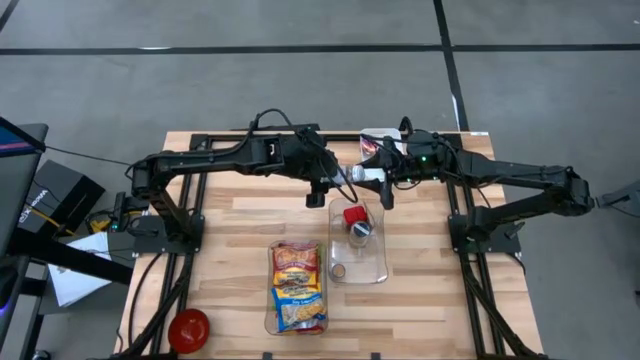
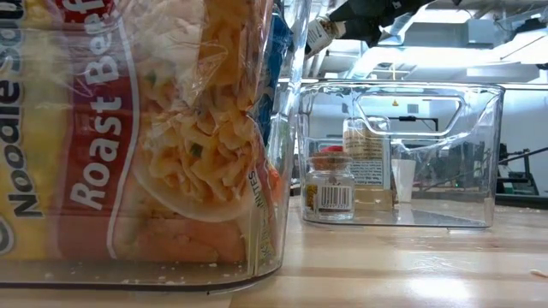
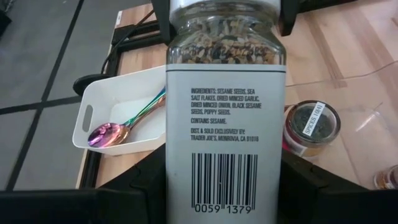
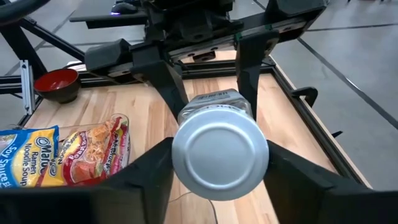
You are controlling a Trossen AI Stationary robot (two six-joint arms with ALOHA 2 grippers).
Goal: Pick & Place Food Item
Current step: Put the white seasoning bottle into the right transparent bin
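Above the clear bin [image 1: 358, 262], both grippers are at one seasoning jar [image 1: 357, 174]; the left gripper [image 1: 330, 183] fingers clamp its base. The right gripper [image 1: 384, 178] fingers are closing on its lid end.

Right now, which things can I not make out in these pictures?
Left wrist view: the seasoning jar hides the spoon's handle end; the edge cuts off its lid.
Low view: the noodle packet blocks everything behind it.
High view: labels inside the clear bin are too small.

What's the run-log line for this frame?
phase: handover mid-air | left gripper: shut on glass seasoning jar with white label | right gripper: closing on its lid end | below: clear plastic bin
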